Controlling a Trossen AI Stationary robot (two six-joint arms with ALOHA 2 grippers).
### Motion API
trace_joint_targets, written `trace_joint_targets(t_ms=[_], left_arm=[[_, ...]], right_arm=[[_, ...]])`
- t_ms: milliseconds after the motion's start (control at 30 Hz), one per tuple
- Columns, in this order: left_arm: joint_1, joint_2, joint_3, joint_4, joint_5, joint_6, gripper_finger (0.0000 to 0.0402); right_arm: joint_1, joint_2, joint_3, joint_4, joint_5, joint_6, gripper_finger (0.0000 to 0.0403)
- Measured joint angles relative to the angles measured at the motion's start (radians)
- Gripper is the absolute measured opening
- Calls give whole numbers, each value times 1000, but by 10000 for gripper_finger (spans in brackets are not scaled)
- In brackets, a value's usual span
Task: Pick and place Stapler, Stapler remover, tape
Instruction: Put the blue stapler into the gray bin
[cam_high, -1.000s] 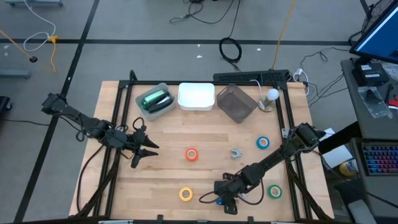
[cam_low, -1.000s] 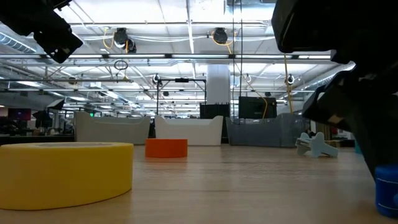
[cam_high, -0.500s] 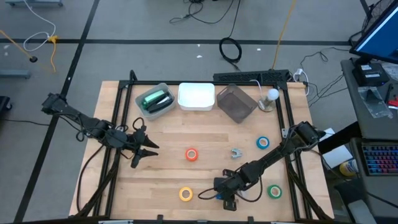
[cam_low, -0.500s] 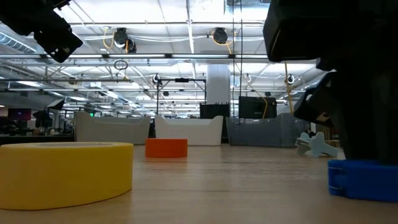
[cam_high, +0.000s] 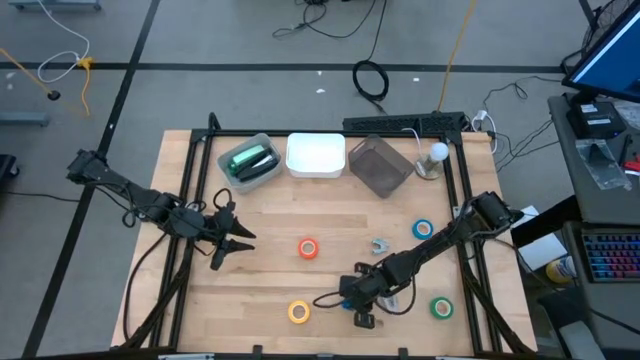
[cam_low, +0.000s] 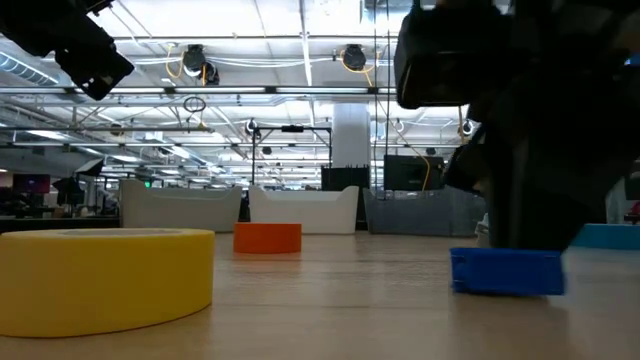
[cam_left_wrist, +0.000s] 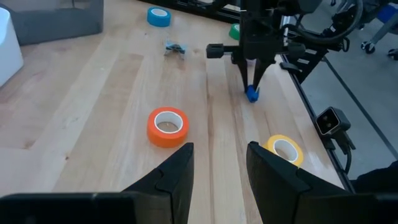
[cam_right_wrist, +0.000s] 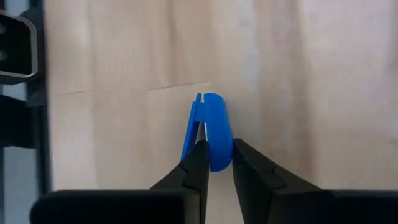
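Note:
A small blue stapler lies near the table's front edge, and my right gripper stands over it, shut on it. The grey stapler remover lies on the wood farther back. Orange tape, yellow tape, blue tape and green tape lie flat on the table. My left gripper waits open at the table's left, above the wood. My right gripper pinches the blue stapler by its two long sides near one end, between its two fingers. The fingers point down from above and lie across the stapler. In the low view the stapler's underside is down at the tabletop.
At the table's far edge stand a clear bin holding a green thing, a white bin and a grey bin. Black frame rails run along the table's left and right sides.
My right gripper has gone a little toward the table's left and far edges. The blue stapler has slid along the table with it, away from the front edge and to the left.

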Motion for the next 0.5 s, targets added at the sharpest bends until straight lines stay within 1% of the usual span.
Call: trace_joint_targets(t_ms=[233,500], left_arm=[[0,0,0,59,-64,-23,147],[0,0,0,164,-70,-25,147]], right_arm=[[-50,-54,-4,-43,62,-30,49],[-135,-174,-2,-23,150,-72,49]])
